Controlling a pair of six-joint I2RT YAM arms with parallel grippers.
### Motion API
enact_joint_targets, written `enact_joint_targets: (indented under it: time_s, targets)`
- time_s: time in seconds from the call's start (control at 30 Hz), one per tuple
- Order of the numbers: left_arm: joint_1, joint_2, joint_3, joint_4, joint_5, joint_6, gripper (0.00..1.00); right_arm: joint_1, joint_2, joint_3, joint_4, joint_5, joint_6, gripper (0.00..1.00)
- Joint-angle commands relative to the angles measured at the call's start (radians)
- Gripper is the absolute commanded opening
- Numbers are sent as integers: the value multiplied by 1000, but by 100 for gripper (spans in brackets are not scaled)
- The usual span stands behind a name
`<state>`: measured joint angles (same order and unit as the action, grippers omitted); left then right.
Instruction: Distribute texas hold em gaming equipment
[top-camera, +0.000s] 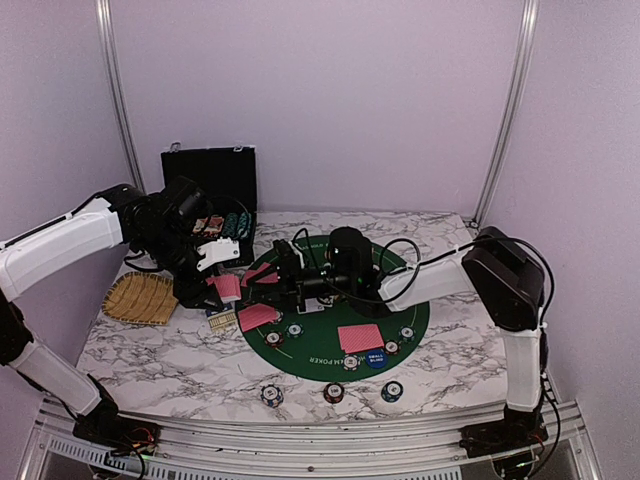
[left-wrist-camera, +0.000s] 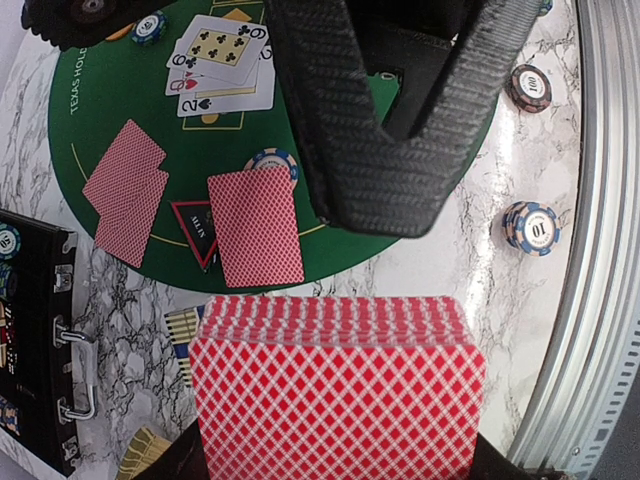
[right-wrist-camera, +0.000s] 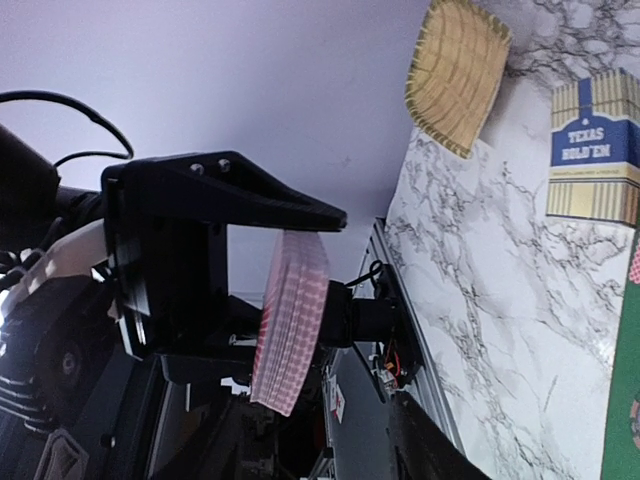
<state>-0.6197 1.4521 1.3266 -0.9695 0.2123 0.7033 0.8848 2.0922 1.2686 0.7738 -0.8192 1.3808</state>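
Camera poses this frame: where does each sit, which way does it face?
Top external: above and behind the bases, looking down on the table; both arms show.
Left wrist: over the green mat, facing down; left gripper holds the card deck.
Right wrist: low, facing sideways at that deck edge-on; own finger at bottom edge.
Shared: deck in both wrist views.
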Motion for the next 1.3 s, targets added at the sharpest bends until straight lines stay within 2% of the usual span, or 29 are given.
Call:
enact_joint_targets:
  time_s: [0.0,0.1,0.23,0.37,0.53,0.83,1.03,1.27]
  targets:
    - [5,-22,-3,8,25,7,9,6,-45,26,-49,20,-64,60]
    - [5,-23,-3,6,25,7,9,15,-38,77,-217,51,-171,69]
    - [5,-29,-4,5,23,6,9,-20,-27,89,-415,108,-301,70]
    - [5,-34,-14,8,20,6,9,-65,23,128,-542,134,-392,64]
    - [5,-44,-17,6,17,4,9,-107,89,244,-716,181,-532,62]
    - [6,-39,-15,6,19,6,9,-147,206,373,-758,113,-555,54]
    - [6,-38,-17,6,15,5,9,-146,272,409,-748,63,-541,47]
    - [7,-43,-21,6,14,8,9,-146,302,431,-733,50,-531,44]
